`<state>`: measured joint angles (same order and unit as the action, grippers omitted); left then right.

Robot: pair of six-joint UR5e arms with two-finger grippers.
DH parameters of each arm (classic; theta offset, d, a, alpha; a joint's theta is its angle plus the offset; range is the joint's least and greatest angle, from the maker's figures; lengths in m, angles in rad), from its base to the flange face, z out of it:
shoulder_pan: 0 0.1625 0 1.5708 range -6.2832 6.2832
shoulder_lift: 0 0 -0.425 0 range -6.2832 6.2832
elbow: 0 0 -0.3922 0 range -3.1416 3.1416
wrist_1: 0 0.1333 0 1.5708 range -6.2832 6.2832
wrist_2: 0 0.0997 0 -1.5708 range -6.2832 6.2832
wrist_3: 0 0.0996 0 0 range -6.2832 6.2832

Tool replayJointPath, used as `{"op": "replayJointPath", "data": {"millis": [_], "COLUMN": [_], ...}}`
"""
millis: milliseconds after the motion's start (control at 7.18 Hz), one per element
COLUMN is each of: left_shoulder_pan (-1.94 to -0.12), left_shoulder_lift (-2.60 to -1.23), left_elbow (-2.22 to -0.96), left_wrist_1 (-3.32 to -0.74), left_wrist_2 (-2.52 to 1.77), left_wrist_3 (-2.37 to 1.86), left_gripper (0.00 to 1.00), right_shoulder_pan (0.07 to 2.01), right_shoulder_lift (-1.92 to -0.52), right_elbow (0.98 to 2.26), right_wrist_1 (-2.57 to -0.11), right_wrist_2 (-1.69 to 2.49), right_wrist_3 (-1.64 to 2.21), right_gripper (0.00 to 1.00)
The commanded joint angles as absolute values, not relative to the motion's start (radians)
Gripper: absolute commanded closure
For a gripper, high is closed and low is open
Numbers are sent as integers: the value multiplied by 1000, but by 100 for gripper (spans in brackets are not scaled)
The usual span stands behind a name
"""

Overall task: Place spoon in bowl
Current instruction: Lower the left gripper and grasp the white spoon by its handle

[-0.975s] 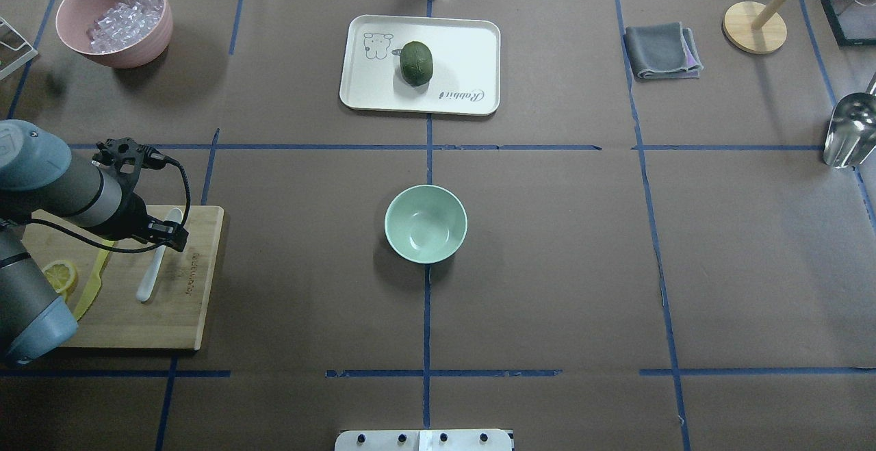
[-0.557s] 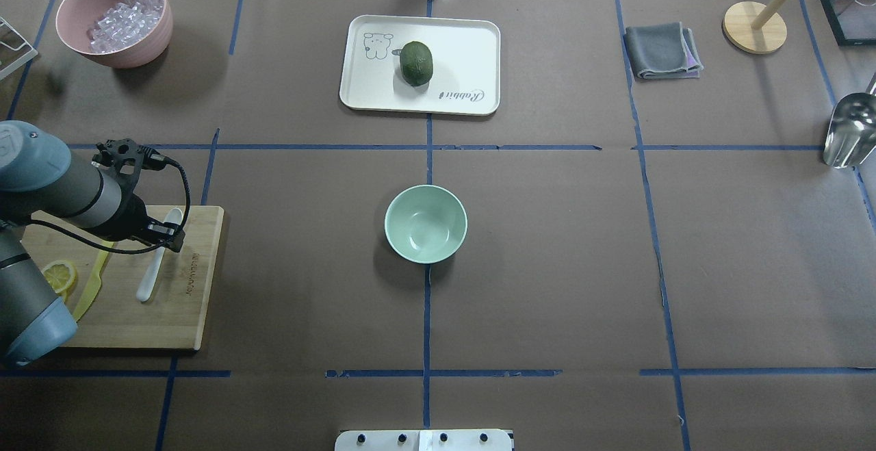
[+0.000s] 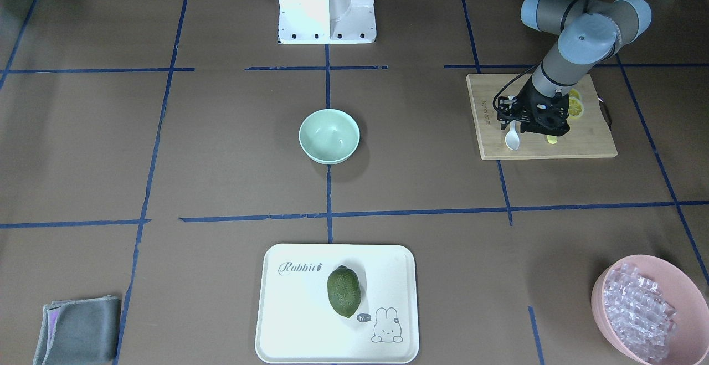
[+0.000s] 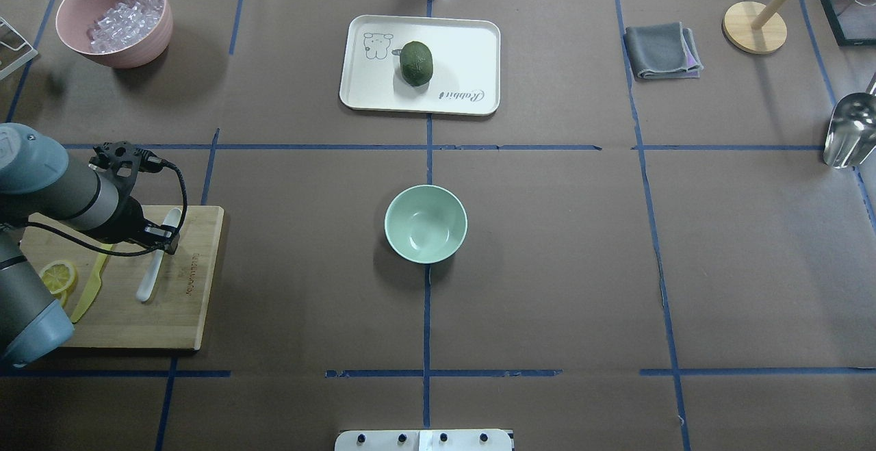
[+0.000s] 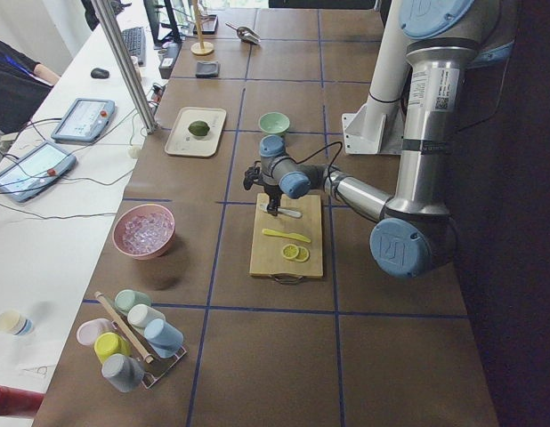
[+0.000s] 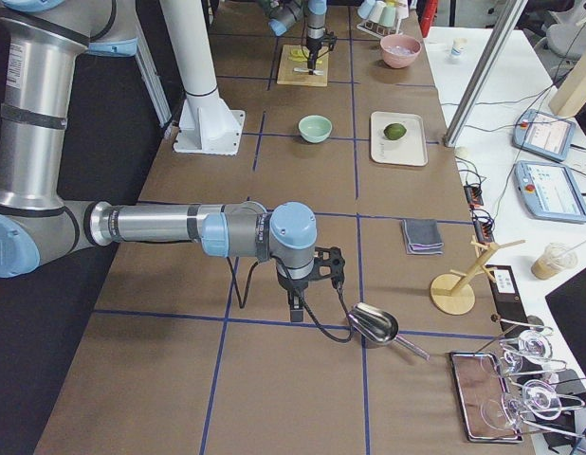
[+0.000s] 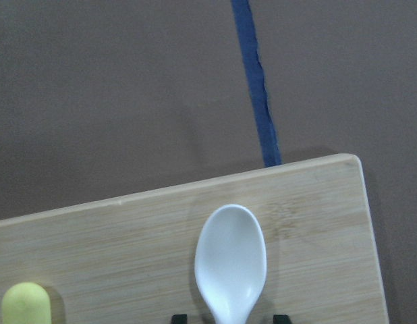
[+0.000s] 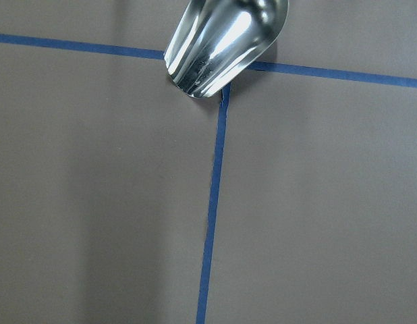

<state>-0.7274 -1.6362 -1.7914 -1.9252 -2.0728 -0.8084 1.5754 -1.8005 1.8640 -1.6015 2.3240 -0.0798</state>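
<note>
The white spoon (image 4: pixel 152 267) lies on the wooden cutting board (image 4: pixel 186 300) at the table's left, with its scoop pointing away from the robot. My left gripper (image 4: pixel 163 239) is low over the spoon's neck. In the left wrist view the scoop (image 7: pixel 231 260) sits between two dark fingertips (image 7: pixel 180 318) that stand apart, so the gripper is open around it. The mint-green bowl (image 4: pixel 426 224) stands empty at the table's middle, far to the right of the spoon. My right gripper (image 6: pixel 296 311) shows only in the exterior right view, so I cannot tell whether it is open.
A yellow-green knife (image 4: pixel 92 287) and lemon slices (image 4: pixel 58 276) share the board. A pink bowl of ice (image 4: pixel 115 18) is at back left, a tray (image 4: pixel 465 47) with a green fruit (image 4: pixel 417 63) behind the bowl, a grey cloth (image 4: pixel 661 50) and a metal scoop (image 4: pixel 848 129) at right.
My left gripper has shifted slightly left and settled lower over the spoon's neck. The spoon and bowl have not moved.
</note>
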Motion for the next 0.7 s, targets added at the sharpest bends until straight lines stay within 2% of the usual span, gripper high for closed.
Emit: {"op": "replayJointPath", "data": {"millis": [0,139,279,557], "left_shoulder_pan": [-727,-727,-727,-727], "left_shoulder_lift": [-1635,-1635,-1635,-1635], "left_elbow": [-1793,-1795,-1798,-1810], "left_wrist_1": [-1925,-1925,-1925,-1924], "left_wrist_2": [-2075,-2077,-2077,-2079], "left_wrist_3": [-808,-810,-808,-810], "left_gripper": [68,83,92,96], "right_shoulder_pan": [1575,1575,1575,1575], "right_shoulder_lift": [-1799,-1801,-1799,-1799], "right_elbow": [1865,1865,1865,1865], "right_wrist_1": [-1601,-1601,-1601,-1601], "right_wrist_2": [2324,2324,2324,2325], "right_wrist_3": [-80,-80,-80,-80], "right_gripper": [0,0,0,0]}}
